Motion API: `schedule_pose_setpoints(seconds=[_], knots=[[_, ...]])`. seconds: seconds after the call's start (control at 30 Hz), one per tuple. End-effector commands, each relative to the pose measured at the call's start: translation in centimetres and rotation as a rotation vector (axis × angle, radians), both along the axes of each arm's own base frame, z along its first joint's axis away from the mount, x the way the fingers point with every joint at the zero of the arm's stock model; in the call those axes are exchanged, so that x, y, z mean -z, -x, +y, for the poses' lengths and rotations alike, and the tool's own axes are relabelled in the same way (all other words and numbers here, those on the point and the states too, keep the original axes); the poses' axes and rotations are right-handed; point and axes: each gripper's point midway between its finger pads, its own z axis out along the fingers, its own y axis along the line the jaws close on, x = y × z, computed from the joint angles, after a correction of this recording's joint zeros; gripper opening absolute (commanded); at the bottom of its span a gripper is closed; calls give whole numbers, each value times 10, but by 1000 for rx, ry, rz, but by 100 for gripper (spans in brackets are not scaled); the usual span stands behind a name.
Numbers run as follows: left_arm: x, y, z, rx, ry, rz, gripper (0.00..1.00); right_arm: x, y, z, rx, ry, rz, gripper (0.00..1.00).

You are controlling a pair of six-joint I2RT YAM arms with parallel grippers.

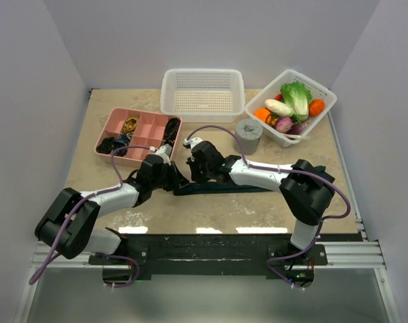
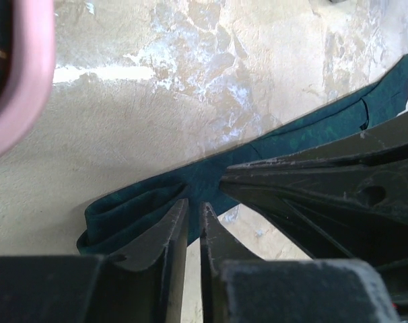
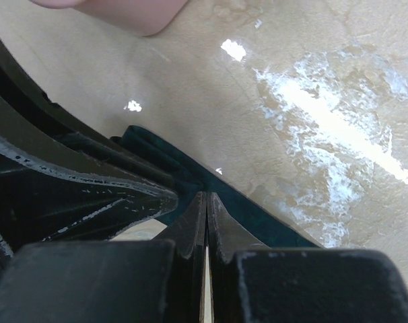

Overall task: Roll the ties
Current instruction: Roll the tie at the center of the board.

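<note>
The tie [image 1: 239, 188], a dark teal-green band, lies flat across the middle of the table, running to the right under the right arm. Both grippers meet at its left end. My left gripper [image 1: 178, 179] points at a folded end of the tie [image 2: 133, 208]. Its jaws [image 2: 194, 205] stand a thin slit apart with the tips at the fabric, and whether cloth is pinched does not show. My right gripper [image 1: 192, 172] is shut, its closed tips [image 3: 207, 195] resting against the tie's edge [image 3: 258, 217]. It fills the right side of the left wrist view [image 2: 325, 182].
A pink compartment tray [image 1: 147, 113] with dark cords stands just behind the left gripper; its rim [image 2: 29, 67] is close by. Further back are a white basket [image 1: 202, 72], a grey cylinder [image 1: 248, 134] and a clear bin [image 1: 315, 85] of vegetables.
</note>
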Motion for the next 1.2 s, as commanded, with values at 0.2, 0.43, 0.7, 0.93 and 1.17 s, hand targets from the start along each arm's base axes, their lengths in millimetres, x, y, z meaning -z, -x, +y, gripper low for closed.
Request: schedule_pose_setpoints(seconds=[0.2,0.43,0.7,0.93,1.17], knots=[[-23,-14,14,-49,-92,-54,25,-25,0,15,-53,-92,-39,0],[-36,-15,32,-79,-139,-90,56,-12,4,14,-61,-84,-17,0],[-24,-8,58,-102,-117,-59,76,-8,4,17,-63,-93,-13,0],[-10,6,57,-69,0,-44,76,-5,5,15,-64,-90,-15,0],[1,11,54,-69,33,-20,75,9,8,16,-69,-84,7,0]])
